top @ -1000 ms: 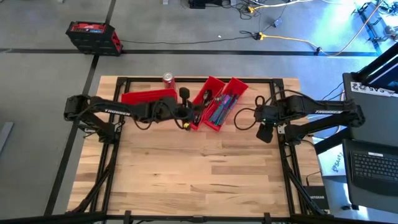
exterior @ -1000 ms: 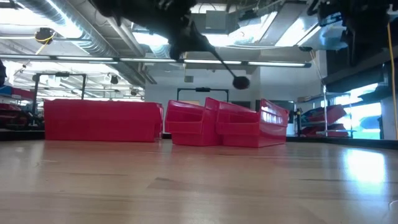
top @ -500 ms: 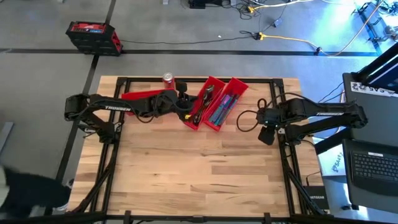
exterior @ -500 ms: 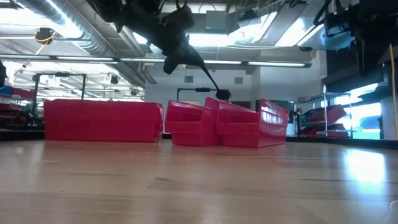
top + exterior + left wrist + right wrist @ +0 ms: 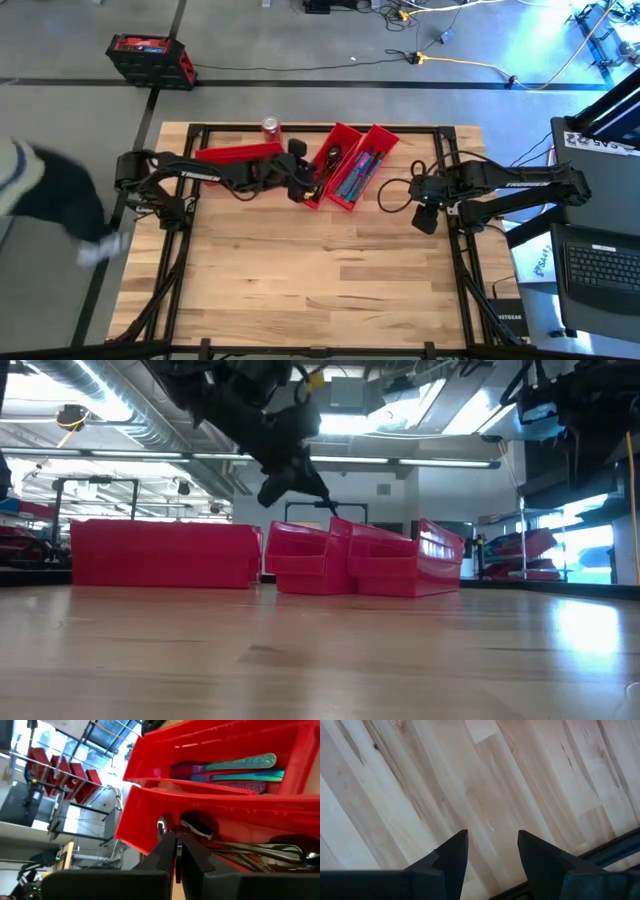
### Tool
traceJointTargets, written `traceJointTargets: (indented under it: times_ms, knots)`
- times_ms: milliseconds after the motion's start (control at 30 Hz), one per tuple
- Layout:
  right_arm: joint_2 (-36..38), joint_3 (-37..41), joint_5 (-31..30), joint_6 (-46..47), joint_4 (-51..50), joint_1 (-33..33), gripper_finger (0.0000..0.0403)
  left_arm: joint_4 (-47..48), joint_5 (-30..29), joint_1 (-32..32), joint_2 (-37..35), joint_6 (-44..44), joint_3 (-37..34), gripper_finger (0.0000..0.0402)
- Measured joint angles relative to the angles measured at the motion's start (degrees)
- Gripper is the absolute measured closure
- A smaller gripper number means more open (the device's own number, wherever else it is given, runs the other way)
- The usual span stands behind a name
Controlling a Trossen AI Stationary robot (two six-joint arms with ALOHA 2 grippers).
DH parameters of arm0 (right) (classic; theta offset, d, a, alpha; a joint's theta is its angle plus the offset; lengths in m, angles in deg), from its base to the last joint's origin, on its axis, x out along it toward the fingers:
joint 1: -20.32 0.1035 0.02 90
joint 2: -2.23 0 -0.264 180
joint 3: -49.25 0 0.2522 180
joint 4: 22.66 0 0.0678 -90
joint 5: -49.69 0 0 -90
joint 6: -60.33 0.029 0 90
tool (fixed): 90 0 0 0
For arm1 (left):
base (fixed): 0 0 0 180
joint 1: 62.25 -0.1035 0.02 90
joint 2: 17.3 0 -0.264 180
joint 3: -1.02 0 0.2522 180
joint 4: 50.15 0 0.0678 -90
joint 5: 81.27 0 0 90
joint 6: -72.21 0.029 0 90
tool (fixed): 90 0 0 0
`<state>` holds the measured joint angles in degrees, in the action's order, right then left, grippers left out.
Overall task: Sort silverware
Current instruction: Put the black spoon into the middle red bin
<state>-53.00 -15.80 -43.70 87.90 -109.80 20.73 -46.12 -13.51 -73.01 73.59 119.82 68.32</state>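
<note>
My left gripper (image 5: 303, 186) (image 5: 176, 845) is at the near end of the left one of two slanted red bins (image 5: 322, 170), shut on a dark spoon. In the low view the gripper (image 5: 288, 485) hangs just above that bin's rim. The bin (image 5: 150, 815) holds several dark spoons and forks (image 5: 250, 852). The bin beside it (image 5: 362, 165) holds iridescent blue-teal pieces (image 5: 240, 762). My right gripper (image 5: 425, 215) (image 5: 492, 845) is open over bare wood near the table's right side. My left gripper pinches a thin dark spoon between its two shut fingers (image 5: 167, 847), slanting down toward the table's right. The spoon's bowl (image 5: 197, 826) shows just past the fingertips, inside the bin. Which part of the handle it has, the fingers hide.
A third, long red bin (image 5: 240, 153) lies to the left, under the left arm. A red soda can (image 5: 270, 126) stands at the far edge. A person (image 5: 45, 200) moves beside the table's left edge. The near half of the table is bare wood.
My left gripper has come down toward the slanted bins, still shut on the spoon. The spoon's bowl end, held high above the bins a second ago, has sunk behind the bin's rim. A person has come into view at the table's left.
</note>
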Motion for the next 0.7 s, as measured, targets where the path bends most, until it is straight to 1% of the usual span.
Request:
traceJointTargets:
  times_ms: [167,333,600,700]
  knots:
    - [0.0,0.0,-0.07,-0.84,0.23,0.0,0.0244,0.39,1.58,0.0,2.65,-2.57,0.0,0.0401]
    - [0.0,0.0,-0.1,-0.98,0.29,0.0,0.0244,-0.27,1.74,0.02,5.12,-2.6,0.0,0.0402]
    - [0.0,0.0,-0.17,-1.0,0.48,0.0,0.0244,-0.71,1.78,0.1,5.86,-3.29,0.02,0.0401]
    - [0.0,0.0,-0.19,-1.0,0.49,0.0,0.0244,-0.68,1.93,0.28,5.86,-5.29,0.02,0.0393]
